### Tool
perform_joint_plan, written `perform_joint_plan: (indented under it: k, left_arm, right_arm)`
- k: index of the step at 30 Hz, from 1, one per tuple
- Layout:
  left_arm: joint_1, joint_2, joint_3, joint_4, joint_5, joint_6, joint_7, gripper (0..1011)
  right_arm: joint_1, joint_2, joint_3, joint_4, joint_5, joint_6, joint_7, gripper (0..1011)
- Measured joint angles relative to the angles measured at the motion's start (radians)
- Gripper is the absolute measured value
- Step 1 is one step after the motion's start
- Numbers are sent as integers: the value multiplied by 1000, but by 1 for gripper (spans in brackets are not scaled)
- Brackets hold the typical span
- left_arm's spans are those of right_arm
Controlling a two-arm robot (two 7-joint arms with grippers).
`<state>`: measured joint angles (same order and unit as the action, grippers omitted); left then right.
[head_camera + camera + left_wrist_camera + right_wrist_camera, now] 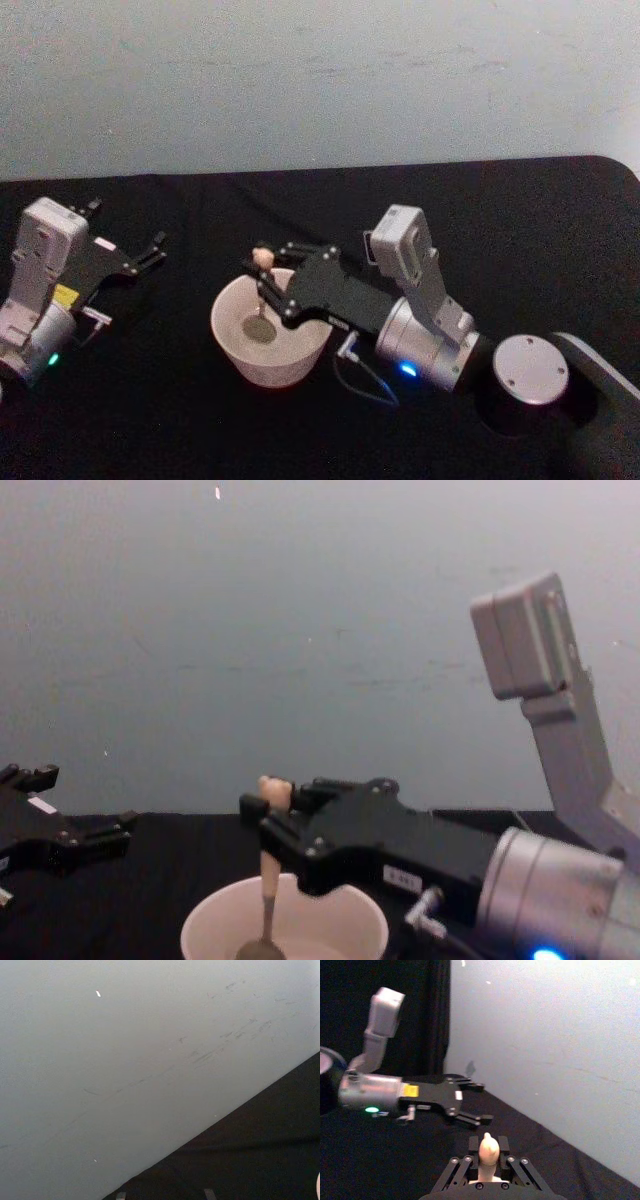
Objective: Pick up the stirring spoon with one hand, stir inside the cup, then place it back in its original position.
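On black counter (pixel 500 210) under a pale wall, risks shoving or tipping the cup (pixel 232 345) by sweeping the stirring spoon (pixel 262 300) too wide against its side, or letting the slim handle twist in the pinch. Stands upright, metal bowl low inside the cup, bear head poking just above the right pincer (pixel 262 272), clamped on the handle beneath it. Leaves the left pincer (pixel 152 250) spread and idle, well apart on the cup's left.

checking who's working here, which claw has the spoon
The right claw: it is shut on the spoon, whose bowl hangs inside the cup. The left claw is open and empty, off to the cup's left.
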<state>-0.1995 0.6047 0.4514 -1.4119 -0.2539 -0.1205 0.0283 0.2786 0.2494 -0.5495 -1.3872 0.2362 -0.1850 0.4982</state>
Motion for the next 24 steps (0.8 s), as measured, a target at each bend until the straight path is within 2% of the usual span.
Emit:
perform_joint_plan:
  k: [5, 10, 20, 24]
  left_arm:
    - [0, 0, 0, 0, 0, 0, 0, 1001]
    - [0, 0, 0, 0, 0, 0, 0, 1001]
    - [0, 0, 0, 0, 0, 0, 0, 1001]
    - [0, 0, 0, 0, 0, 0, 0, 1001]
  right_arm:
    - [28, -24, 17, 50, -16, -10, -32, 224]
    - [34, -26, 32, 64, -23, -11, -42, 224]
    - [27, -21, 48, 61, -25, -8, -39, 224]
    - [20, -16, 54, 40, -20, -2, -32, 224]
